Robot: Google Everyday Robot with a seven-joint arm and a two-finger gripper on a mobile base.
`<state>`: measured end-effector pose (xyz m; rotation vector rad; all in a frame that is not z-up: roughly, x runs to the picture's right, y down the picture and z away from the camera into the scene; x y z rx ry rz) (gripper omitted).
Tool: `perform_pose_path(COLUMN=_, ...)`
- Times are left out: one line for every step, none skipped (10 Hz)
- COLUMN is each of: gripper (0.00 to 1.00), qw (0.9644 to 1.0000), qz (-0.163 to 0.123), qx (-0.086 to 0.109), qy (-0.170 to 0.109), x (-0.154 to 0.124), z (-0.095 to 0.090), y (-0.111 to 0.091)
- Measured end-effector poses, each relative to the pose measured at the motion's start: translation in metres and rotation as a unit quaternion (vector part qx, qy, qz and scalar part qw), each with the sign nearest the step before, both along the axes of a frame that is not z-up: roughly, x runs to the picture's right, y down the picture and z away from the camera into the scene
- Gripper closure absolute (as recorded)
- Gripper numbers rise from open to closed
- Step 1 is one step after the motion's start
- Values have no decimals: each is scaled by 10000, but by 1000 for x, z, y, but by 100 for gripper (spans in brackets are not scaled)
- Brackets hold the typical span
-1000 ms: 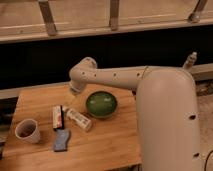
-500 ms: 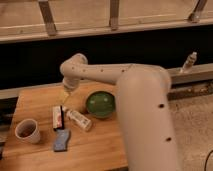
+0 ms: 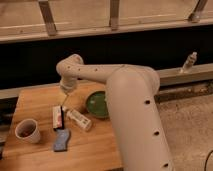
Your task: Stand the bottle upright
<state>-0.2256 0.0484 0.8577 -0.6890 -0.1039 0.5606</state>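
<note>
Bottle (image 3: 79, 120) lies on its side on the table (image 3: 35, 100), between bar (image 3: 58, 117) and bowl (image 3: 97, 104), long axis slanting far-left to near-right. Gripper (image 3: 65, 92) hangs just beyond its far end, spread wide, holding nothing.

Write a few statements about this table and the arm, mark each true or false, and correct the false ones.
1. The bottle lies on its side on the wooden table. True.
2. The gripper is shut on the bottle. False: it is open, holds nothing, and hangs over the table just behind the bottle.
3. The green bowl stands at the table's left edge in the picture. False: it stands to the right of the bottle; the mug is the one near the left edge.
4. A blue sponge lies nearer the camera than the bottle. True.
</note>
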Motion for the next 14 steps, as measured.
perform_pose_path(gripper=20, qw=9999, qz=63, qx=-62, qy=49, x=1, z=-1, y=9)
perform_pose_path(gripper=20, qw=9999, qz=111, qx=-87, qy=89, x=0, z=-5, y=15)
perform_pose_path(gripper=20, qw=9998, qz=134, qx=-96, qy=108, x=-1, z=-8, y=19)
perform_pose_path(gripper=20, qw=9998, qz=132, qx=-109, qy=115, x=-4, z=-12, y=24)
perform_pose_path(gripper=20, qw=9998, qz=119, qx=-141, qy=107, x=-8, z=-14, y=29)
perform_pose_path(gripper=20, qw=9997, qz=111, qx=-187, qy=116, x=-10, z=-14, y=31)
perform_pose_path(gripper=20, qw=9997, qz=107, qx=-194, qy=123, x=-10, z=-14, y=31)
perform_pose_path(gripper=20, qw=9997, qz=105, qx=-197, qy=125, x=-9, z=-14, y=32)
perform_pose_path(gripper=20, qw=9997, qz=114, qx=-196, qy=129, x=-8, z=-13, y=31)
perform_pose_path(gripper=20, qw=9997, qz=112, qx=-196, qy=128, x=-9, z=-14, y=31)
perform_pose_path(gripper=20, qw=9997, qz=91, qx=-197, qy=148, x=-9, z=-13, y=30)
perform_pose_path(gripper=20, qw=9994, qz=39, qx=-245, qy=239, x=-8, z=-8, y=31)
perform_pose_path(gripper=20, qw=9991, qz=9, qx=-308, qy=293, x=-9, z=-2, y=36)
perform_pose_path(gripper=20, qw=9986, qz=0, qx=-388, qy=360, x=-6, z=5, y=43)
